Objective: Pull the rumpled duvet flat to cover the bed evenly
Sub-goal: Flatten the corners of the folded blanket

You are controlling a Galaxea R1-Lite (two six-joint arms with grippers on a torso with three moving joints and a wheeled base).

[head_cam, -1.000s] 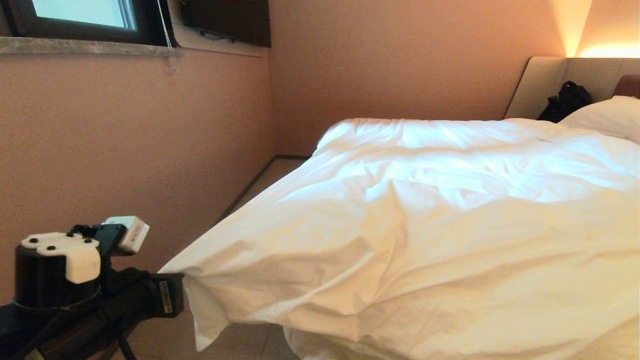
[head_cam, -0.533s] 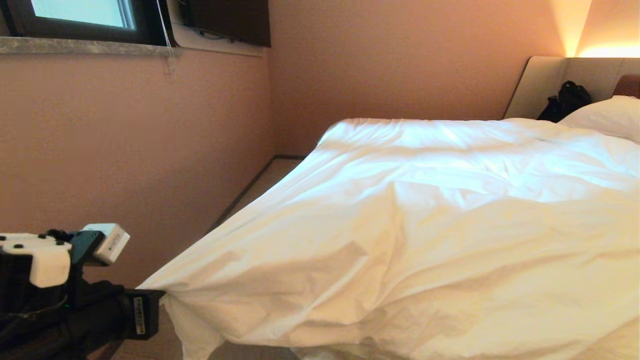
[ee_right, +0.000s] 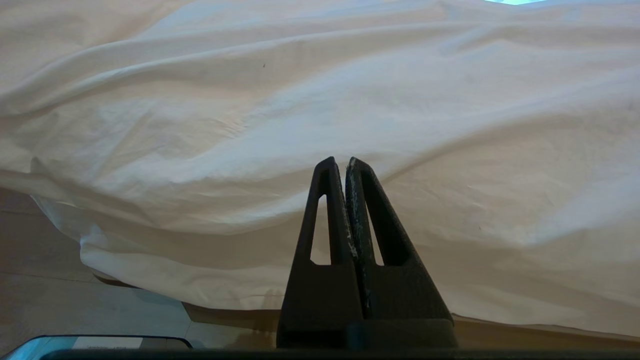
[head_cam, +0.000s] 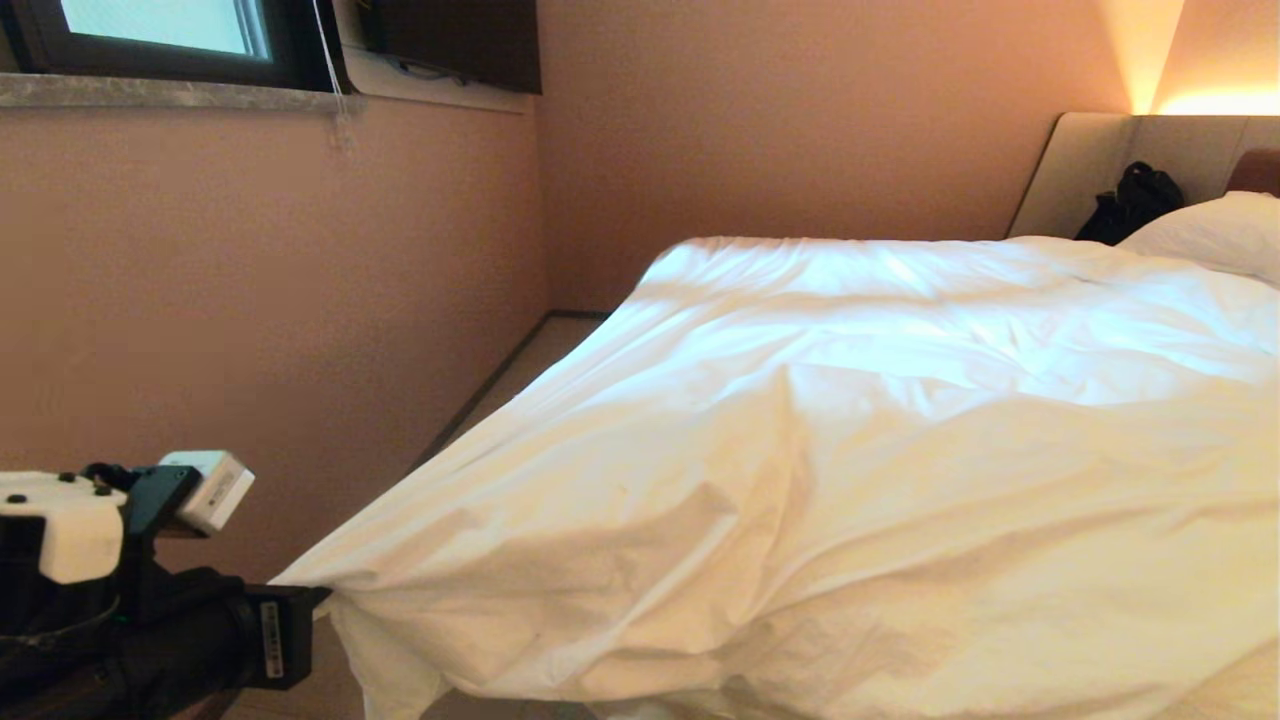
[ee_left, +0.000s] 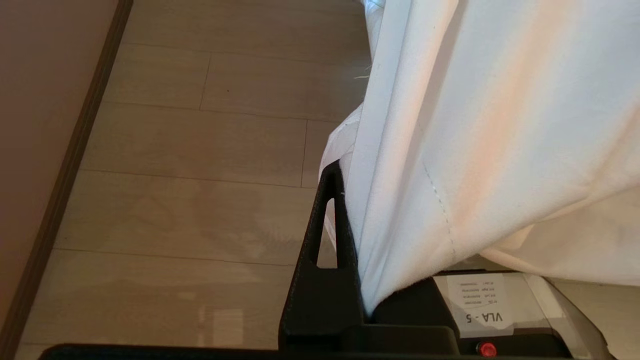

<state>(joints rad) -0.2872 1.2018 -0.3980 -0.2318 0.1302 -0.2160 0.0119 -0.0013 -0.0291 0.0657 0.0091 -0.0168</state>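
The white duvet lies creased over the bed, and its near left corner is drawn out past the bed's edge over the floor. My left gripper at the lower left is shut on that corner. In the left wrist view the duvet is pinched in the left gripper; one black finger shows and the cloth hides the other. My right gripper is shut on nothing and points at the duvet where it hangs over the bed's side.
A pink wall with a window sill runs close along the left, leaving a narrow strip of floor beside the bed. A white pillow and a black bag sit by the beige headboard.
My left gripper has moved left with the duvet corner, drawing the cloth further out from the bed. The right arm has not moved.
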